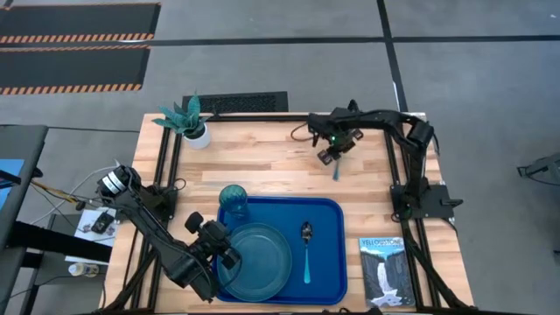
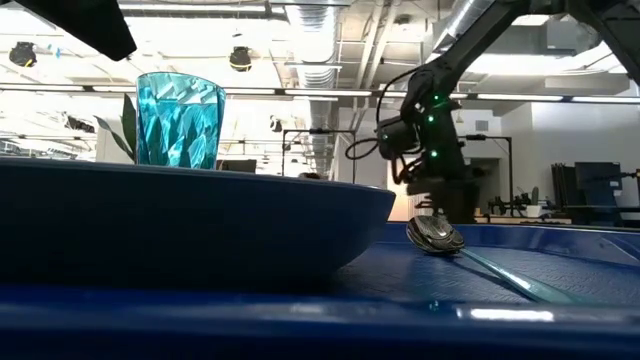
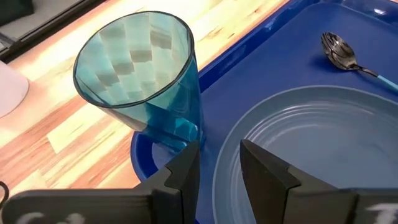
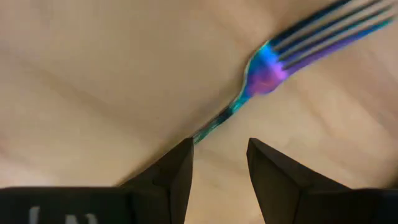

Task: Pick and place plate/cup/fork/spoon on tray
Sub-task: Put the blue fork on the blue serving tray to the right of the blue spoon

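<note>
The blue tray (image 1: 328, 219) lies at the table's near middle. The teal-blue plate (image 1: 258, 258) rests in its left half and also shows in the left wrist view (image 3: 323, 149). The teal cup (image 1: 233, 199) stands upright in the tray's far left corner. The spoon (image 1: 306, 249) lies right of the plate. My left gripper (image 1: 224, 249) is open and empty, above the plate's left rim, near the cup (image 3: 140, 74). The fork (image 1: 335, 170) lies on the wood beyond the tray. My right gripper (image 1: 331, 155) is open, just over the fork's handle near the neck. My right gripper points down at the fork, whose handle runs up to one fingertip (image 4: 183, 155). I cannot tell whether it touches the fork.
A white pot with a teal plant (image 1: 188, 122) stands at the table's far left. A Yellowstone book (image 1: 382, 269) lies right of the tray at the near edge. Bare wood shows between the tray and the far edge.
</note>
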Robot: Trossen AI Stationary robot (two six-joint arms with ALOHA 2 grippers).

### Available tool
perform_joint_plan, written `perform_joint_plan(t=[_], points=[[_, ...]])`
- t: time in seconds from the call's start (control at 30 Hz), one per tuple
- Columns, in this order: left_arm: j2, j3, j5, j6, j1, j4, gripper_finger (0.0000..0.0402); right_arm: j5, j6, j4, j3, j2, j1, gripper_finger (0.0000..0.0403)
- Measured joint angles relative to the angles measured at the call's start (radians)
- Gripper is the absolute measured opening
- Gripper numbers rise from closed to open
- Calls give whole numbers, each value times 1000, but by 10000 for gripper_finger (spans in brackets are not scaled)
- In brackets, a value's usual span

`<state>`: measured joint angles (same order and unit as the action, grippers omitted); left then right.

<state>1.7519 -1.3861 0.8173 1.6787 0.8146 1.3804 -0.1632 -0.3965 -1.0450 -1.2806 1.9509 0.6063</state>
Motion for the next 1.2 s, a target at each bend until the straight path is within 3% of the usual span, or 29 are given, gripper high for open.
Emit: perform_joint_plan(t=[0.33,0.7,0.83,1.03,1.2], points=[[0,0,1,-26,0,-1,102,-207,-152,-105,20,-223,-167,175],[0,0,-1,-72,-2,1,102,-79,-205,365,455,-386,-95,175],[0,0,-7,-65,-13,0,102,3,-176,465,493,-375,-72,175],[0,0,-8,-40,-17,-10,102,7,-174,478,497,-316,-72,167],[0,0,-27,-48,-28,-9,102,-2,-178,462,499,-326,-95,87]])
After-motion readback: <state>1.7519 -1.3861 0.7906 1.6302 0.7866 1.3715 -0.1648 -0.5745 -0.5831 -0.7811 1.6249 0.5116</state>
